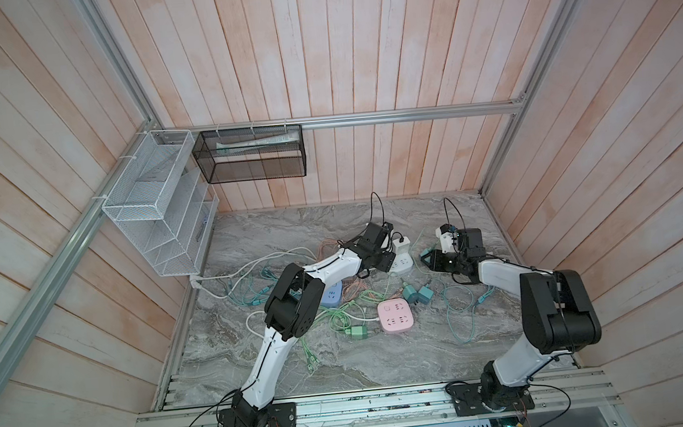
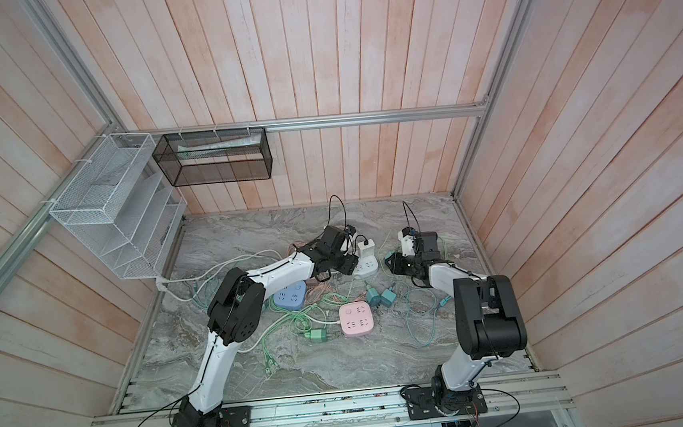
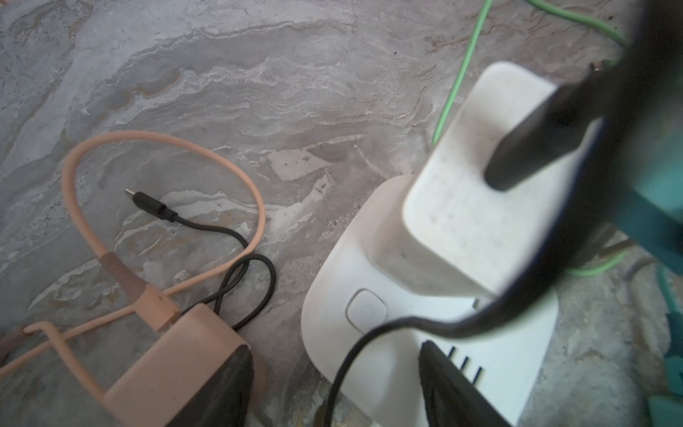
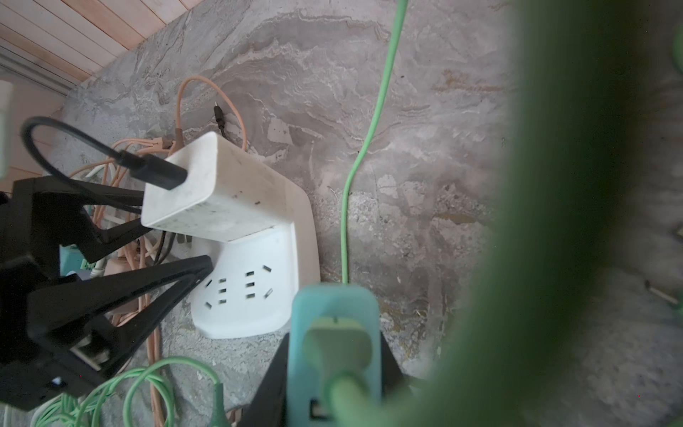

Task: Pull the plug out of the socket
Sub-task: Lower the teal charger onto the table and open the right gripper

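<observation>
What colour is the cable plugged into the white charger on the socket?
The cable is black, clearest in the right wrist view.

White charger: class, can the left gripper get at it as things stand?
Probably yes: the left gripper sits open beside the white charger, nothing between; only its black cable loops nearby.

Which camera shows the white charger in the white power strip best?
The right wrist view: the white charger is whole and sharp, seated in the power strip. The left wrist view blurs it behind a black cable; both top views show it tiny.
</observation>
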`<act>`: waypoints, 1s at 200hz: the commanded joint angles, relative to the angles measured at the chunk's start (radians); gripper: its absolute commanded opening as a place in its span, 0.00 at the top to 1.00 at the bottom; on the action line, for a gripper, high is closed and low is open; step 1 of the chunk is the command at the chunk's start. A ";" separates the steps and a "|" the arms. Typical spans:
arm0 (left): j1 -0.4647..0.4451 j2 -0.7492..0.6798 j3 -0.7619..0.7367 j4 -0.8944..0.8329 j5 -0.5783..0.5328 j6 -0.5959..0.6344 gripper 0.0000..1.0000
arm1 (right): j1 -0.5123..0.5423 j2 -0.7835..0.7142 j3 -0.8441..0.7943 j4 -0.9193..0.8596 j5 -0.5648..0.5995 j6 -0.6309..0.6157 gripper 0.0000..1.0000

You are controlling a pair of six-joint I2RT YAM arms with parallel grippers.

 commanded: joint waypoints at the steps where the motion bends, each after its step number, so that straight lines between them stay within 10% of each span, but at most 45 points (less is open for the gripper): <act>1: -0.005 0.002 -0.034 -0.065 0.012 0.003 0.27 | -0.021 0.027 -0.015 0.008 -0.045 0.014 0.83; 104: -0.004 -0.029 -0.040 -0.057 -0.007 0.005 0.23 | -0.041 0.020 -0.020 -0.049 0.046 0.023 0.47; 200: -0.005 -0.074 -0.071 -0.042 -0.019 0.000 0.23 | -0.041 -0.125 -0.047 -0.048 0.127 0.027 0.41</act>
